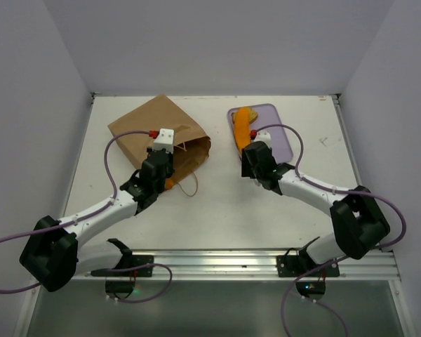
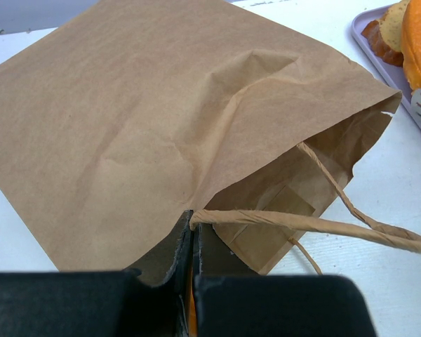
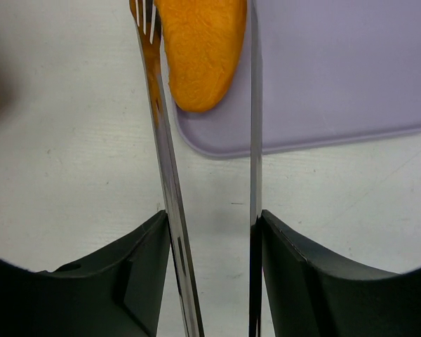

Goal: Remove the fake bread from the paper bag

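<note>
At the near corner of the lavender tray (image 3: 337, 70), the fake bread (image 3: 200, 49) lies straight ahead of your right gripper (image 3: 212, 221), long axis along the metal tongs (image 3: 170, 175) it clamps, blades flanking it; your left gripper (image 2: 194, 260), pinched on the lip of the paper bag (image 2: 126, 126), sits well apart.

Creased matt paper bag (image 2: 161, 126), shiny metal tongs (image 3: 170, 182), smooth lavender tray (image 3: 337, 70)

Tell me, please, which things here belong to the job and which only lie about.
Belong to the job: paper bag, its edge pinched by the left gripper; fake bread; tongs, held in the right gripper.
Also belongs to the job: lavender tray, under the bread.
</note>
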{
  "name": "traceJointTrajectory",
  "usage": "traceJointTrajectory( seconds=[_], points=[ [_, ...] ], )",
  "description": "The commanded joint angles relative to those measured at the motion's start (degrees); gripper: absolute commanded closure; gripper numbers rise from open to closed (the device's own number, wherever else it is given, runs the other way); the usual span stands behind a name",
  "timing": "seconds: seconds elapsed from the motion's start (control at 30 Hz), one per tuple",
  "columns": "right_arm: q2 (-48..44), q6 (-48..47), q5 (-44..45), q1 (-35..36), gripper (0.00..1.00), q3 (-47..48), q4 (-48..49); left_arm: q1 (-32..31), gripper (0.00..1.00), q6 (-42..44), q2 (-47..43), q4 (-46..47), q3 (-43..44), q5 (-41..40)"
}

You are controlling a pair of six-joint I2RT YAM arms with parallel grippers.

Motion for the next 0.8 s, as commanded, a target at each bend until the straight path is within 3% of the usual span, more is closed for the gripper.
traceJointTrajectory(
  seconds=[0.0, 0.43, 0.63, 0.77],
  points=[
    [-2.9, -0.5, 2.3, -0.2, 0.45, 3.3, -0.5, 0.4, 1.00, -1.1, -0.8, 1.2, 0.4, -0.4],
    [-3.4, -2.6, 4.9, -0.2, 0.44, 7.4, -3.3, 0.4, 1.00, -1.1, -1.1, 1.1, 0.4, -0.4],
    [-7.2, -2.3, 2.9, -0.3, 0.44, 7.5, -6.5, 0.4, 1.00, -1.1, -1.2, 1.1, 0.4, -0.5],
    [-10.8, -1.0, -3.1, -0.1, 0.45, 6.5, -8.8, 0.4, 1.00, -1.2, -1.3, 1.1, 0.4, -0.4]
  ],
)
